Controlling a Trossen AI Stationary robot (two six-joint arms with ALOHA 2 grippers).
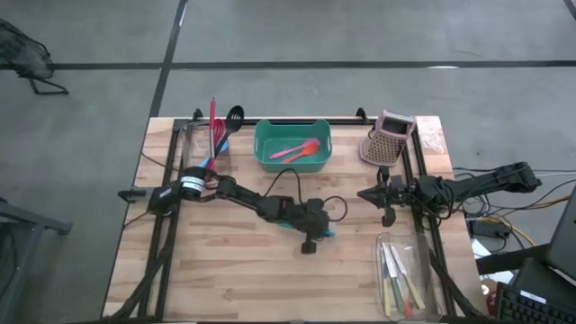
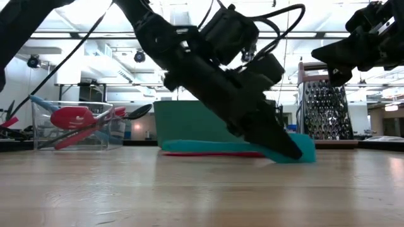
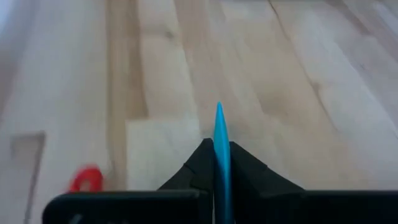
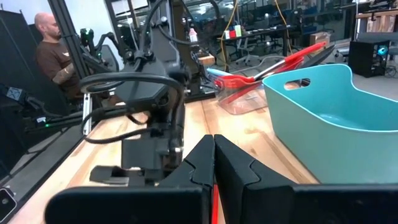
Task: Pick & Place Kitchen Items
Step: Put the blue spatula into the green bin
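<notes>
My left gripper [image 1: 317, 239] is clamped on the blue spatula [image 3: 219, 146] at mid-worktop [image 1: 225, 270]; pick step in hand. Next, I judge: open left gripper, still at mid-worktop. Right gripper [image 1: 382, 193] clenched, idle.

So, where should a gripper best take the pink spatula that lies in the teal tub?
Grip the spatula by its thin handle, not the wider head. Come straight down from above: it lies flat and slanted on the floor of the tub, whose walls block a side approach. Turn the fingers across the handle.
</notes>
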